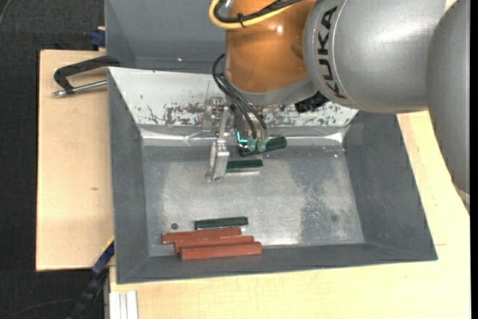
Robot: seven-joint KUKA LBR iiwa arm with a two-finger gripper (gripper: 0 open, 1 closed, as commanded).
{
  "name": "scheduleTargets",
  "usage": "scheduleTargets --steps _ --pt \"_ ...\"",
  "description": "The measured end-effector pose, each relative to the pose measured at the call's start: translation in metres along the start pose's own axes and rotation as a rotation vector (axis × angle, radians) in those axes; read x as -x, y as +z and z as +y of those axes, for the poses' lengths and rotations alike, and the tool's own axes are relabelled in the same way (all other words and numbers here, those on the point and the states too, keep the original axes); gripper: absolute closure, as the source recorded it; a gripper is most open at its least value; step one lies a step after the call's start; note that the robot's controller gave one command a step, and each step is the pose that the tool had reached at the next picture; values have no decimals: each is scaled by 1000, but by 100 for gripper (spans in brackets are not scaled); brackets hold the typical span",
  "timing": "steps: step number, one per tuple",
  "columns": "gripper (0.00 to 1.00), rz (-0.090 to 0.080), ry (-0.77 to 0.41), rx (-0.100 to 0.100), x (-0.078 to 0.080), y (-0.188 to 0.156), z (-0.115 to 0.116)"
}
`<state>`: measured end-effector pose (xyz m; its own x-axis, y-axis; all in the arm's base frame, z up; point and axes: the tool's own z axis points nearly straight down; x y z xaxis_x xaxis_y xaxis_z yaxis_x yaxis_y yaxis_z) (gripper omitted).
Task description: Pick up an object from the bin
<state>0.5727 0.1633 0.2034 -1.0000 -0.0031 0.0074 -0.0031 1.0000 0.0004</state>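
Grey sheet metal makes up the bin (pixel 328 205), its floor dull and scuffed, its walls sloping up to a straight rim. The gripper (pixel 233 155) hangs low over the middle of the floor towards the far wall (pixel 160 114), under the glossy orange cover (pixel 261 33) of the wrist. A pale metal part of it reaches down to the floor. Just right of that part, touching or nearly so, lies a green strip (pixel 246 166), thin, flat and lying crosswise. Whether the gripper is spread or pressed together I cannot tell, nor whether it grips the strip, since the wrist hides its top half.

The far wall is close behind the gripper and is speckled with dark marks. To the left, the right and the near side the floor lies bare and wide.

Well apart from the gripper, along the near wall, a dark bar (pixel 221 223) lies crosswise. Just in front of it three red-brown bars (pixel 202 237) lie side by side, long, matte and square-edged, the nearest one almost at the foot of the wall.
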Motion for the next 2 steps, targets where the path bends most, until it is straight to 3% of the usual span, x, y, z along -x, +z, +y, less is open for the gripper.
scheduleTargets --steps 1,2 --pt "0 0 -91 -3 0 137 -88" --pt "100 -8 -93 1 2 132 -84"
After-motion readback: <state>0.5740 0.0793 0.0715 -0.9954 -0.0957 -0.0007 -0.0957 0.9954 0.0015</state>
